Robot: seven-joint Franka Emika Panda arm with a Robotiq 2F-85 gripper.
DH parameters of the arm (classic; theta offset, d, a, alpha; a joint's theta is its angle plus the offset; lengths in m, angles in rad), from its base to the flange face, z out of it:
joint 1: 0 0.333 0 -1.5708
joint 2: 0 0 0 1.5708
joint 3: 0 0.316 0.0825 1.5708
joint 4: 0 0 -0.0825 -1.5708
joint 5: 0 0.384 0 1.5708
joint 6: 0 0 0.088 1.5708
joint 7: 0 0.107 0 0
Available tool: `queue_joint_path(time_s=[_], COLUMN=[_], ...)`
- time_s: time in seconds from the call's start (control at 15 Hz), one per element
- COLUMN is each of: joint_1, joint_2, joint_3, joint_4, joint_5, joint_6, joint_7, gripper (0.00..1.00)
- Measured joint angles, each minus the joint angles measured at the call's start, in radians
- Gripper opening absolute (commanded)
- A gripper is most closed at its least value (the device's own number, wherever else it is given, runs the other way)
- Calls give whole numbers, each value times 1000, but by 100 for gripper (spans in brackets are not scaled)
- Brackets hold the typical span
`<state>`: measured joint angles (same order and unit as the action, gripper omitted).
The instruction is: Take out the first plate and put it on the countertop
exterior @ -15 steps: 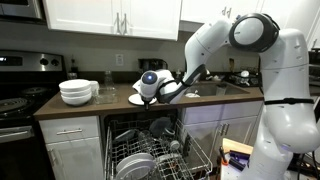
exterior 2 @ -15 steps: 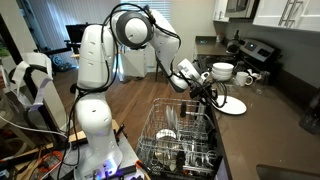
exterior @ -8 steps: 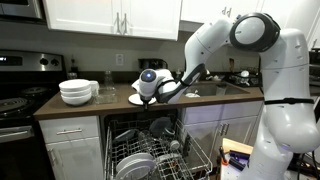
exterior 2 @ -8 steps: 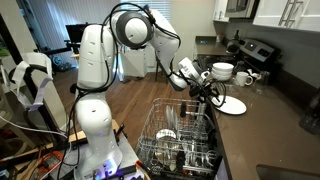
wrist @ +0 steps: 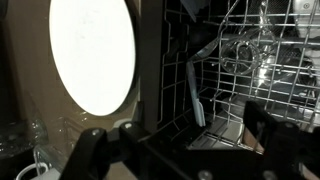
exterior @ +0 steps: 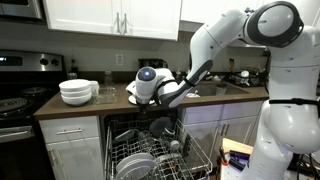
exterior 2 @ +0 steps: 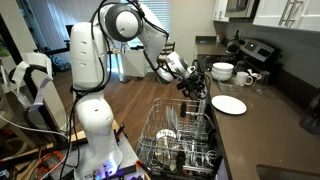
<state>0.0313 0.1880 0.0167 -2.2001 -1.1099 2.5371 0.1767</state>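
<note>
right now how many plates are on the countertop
1. The plate lies flat on the countertop, near the bowls. Others may be hidden from these views.

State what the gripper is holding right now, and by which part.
Nothing is held. The gripper is open and empty in the wrist view; the first plate lies flat on the countertop, apart from the gripper.

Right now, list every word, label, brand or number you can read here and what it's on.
No text can be read.
The plate is plain; the dishwasher rack, cabinets and robot arm show no marking legible at this size.
The stove panel is too small to read.
</note>
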Motion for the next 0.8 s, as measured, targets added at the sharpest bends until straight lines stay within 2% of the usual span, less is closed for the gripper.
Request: queue_joint_path(time_s=[0.2,0.33,0.8], joint_1=[25,31,32], joint_2=[-60,-91,-140], joint_3=[28,46,68], joint_4=[-51,-82,-170], joint_5=[35,101,521], joint_6=[-12,-10,106], joint_7=[-33,-84,-455], gripper=[100,100,100])
